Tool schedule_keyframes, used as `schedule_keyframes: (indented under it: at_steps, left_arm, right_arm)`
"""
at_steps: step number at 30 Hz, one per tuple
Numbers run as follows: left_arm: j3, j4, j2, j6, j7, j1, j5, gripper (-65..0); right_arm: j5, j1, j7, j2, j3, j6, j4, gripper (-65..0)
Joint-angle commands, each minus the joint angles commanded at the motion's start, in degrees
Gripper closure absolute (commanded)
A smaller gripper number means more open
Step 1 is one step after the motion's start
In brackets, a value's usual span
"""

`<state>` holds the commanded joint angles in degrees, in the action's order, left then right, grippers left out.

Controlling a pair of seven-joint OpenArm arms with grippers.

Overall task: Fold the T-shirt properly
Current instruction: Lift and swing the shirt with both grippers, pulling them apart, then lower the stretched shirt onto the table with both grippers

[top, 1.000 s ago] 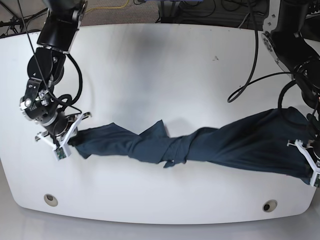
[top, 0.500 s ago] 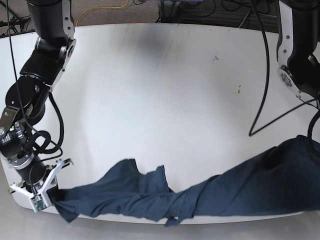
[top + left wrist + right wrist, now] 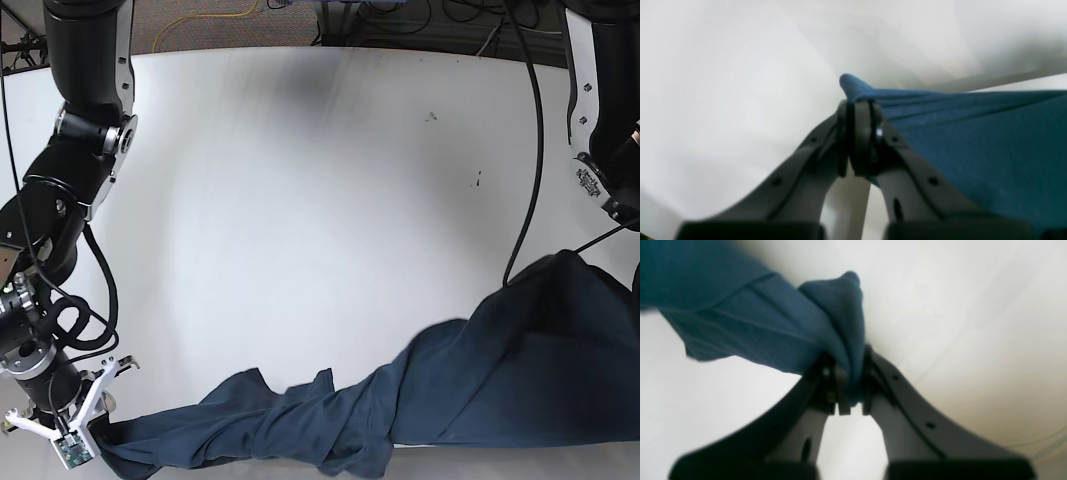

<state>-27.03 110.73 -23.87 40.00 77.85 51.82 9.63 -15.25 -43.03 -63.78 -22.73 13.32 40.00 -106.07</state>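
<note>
Navy T-shirt [image 3: 480, 385] hangs stretched betw. both arms along the table's [image 3: 300, 200] near edge, long axis approx. 9-to-3 o'clock in base view, twisted into a rope toward 9. Right gripper [image 3: 848, 386] clenched on a bunched corner; cloth runs off toward 10 o'clock from its jaws in the wrist view. Left gripper [image 3: 858, 140] pinched on a corner too, fabric fanning toward 3 o'clock. Judging by this, next move needs the twist shaken out w/ both arms sharing the load evenly.
</note>
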Motion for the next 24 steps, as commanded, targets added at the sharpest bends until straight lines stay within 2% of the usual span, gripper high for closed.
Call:
schedule_keyframes:
  at_steps: [7,11,16,20,24]
  left_arm:
    - [-0.2,0.0,0.4,0.0,0.0,-6.0,0.1,0.0]
    - [-0.3,0.2,3.3,0.0,-0.1,-10.9,0.2,0.0]
    - [-1.2,0.1,4.0,0.0,-0.4,-18.5,0.2,0.0]
    - [-2.3,0.1,6.8,0.0,-3.6,-25.1,0.2,0.0]
    - [-2.3,0.2,6.7,0.0,-7.2,-31.7,0.2,0.0]
  right_arm:
    - [0.0,5.8,1.6,0.0,0.3,0.0,0.1,-2.9]
    - [0.0,12.8,4.2,0.0,0.3,0.0,-0.6,-2.9]
    - [-0.1,21.9,7.9,0.9,3.3,0.0,-0.5,-2.9]
    - [-0.1,28.8,11.9,2.6,4.3,0.0,-0.1,-2.9]
    - [-0.1,35.3,12.6,3.3,4.6,0.0,-0.2,-2.9]
